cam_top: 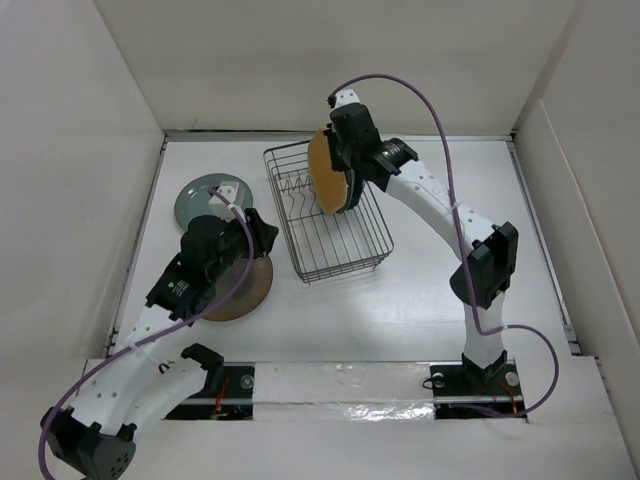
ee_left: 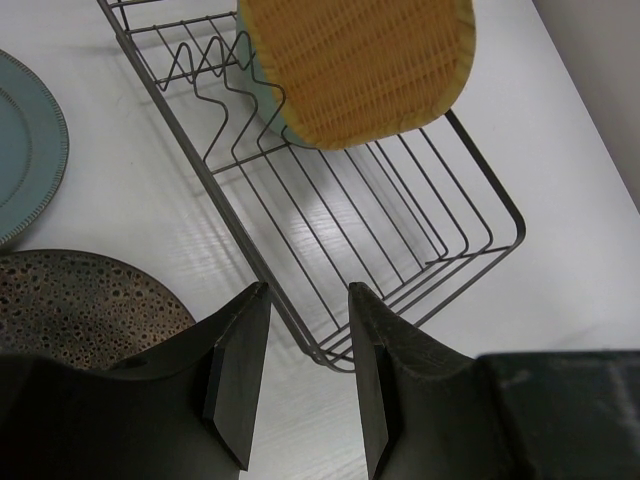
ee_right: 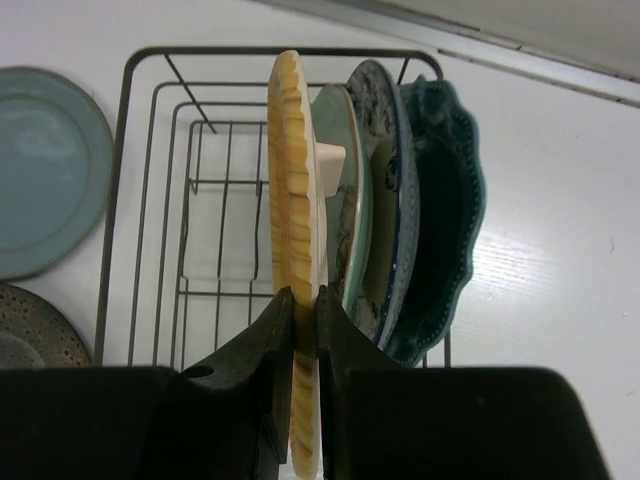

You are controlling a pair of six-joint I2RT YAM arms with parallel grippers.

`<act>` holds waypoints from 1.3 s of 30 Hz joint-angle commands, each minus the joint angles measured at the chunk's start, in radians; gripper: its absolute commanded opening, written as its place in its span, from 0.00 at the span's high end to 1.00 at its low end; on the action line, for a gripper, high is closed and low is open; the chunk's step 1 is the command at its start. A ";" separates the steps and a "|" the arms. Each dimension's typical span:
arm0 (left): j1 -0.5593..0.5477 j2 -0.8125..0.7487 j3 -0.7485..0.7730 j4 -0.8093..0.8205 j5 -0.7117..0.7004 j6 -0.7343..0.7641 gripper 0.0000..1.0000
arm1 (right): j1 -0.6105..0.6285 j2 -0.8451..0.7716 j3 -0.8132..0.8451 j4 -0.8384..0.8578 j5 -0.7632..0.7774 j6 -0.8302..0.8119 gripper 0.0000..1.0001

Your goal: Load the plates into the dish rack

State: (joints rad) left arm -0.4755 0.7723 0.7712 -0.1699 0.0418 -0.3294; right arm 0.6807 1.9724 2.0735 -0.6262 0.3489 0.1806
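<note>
My right gripper (ee_right: pixel 305 300) is shut on the rim of the tan rounded-square plate (ee_right: pixel 293 180) and holds it upright on edge inside the dark wire dish rack (cam_top: pixel 352 252), next to a blue-and-white patterned plate (ee_right: pixel 385 150) and a teal plate (ee_right: pixel 445 210) standing on edge at the rack's far end. The tan plate also shows in the top view (cam_top: pixel 328 172) and in the left wrist view (ee_left: pixel 360 65). My left gripper (ee_left: pixel 308 300) is open and empty, above the table just left of the rack. A grey-green plate (cam_top: pixel 208 196) and a brown plate (cam_top: pixel 245 295) lie flat on the table to the left.
White walls enclose the table on three sides. The rack's prongs (ee_left: pixel 215 85) stand along its left part. The left arm (cam_top: pixel 200 265) hangs over the brown plate. A taped strip (cam_top: pixel 340 385) runs along the near edge.
</note>
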 commanded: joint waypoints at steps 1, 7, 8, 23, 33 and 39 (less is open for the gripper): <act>0.006 -0.001 0.033 0.030 0.001 0.010 0.66 | -0.003 -0.020 0.027 0.066 -0.017 -0.001 1.00; 0.006 0.002 0.031 0.030 -0.002 0.010 0.66 | -0.012 0.060 0.057 0.057 -0.057 0.013 1.00; 0.006 0.002 0.031 0.030 -0.005 0.009 0.66 | -0.012 0.075 0.068 0.043 -0.068 0.014 1.00; 0.006 0.053 0.039 0.027 -0.138 -0.074 0.63 | -0.030 0.034 -0.033 0.182 -0.134 0.092 0.21; 0.111 0.110 0.024 0.042 -0.099 -0.167 0.57 | -0.030 -0.413 -0.508 0.512 -0.267 0.098 0.14; 0.311 0.159 -0.024 0.171 0.066 -0.342 0.55 | -0.003 -0.745 -0.884 0.689 -0.277 0.183 1.00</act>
State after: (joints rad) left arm -0.2234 0.9115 0.7654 -0.1051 0.0257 -0.5526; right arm 0.6582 1.3064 1.3071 -0.0940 0.0967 0.3084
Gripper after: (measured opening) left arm 0.447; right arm 0.040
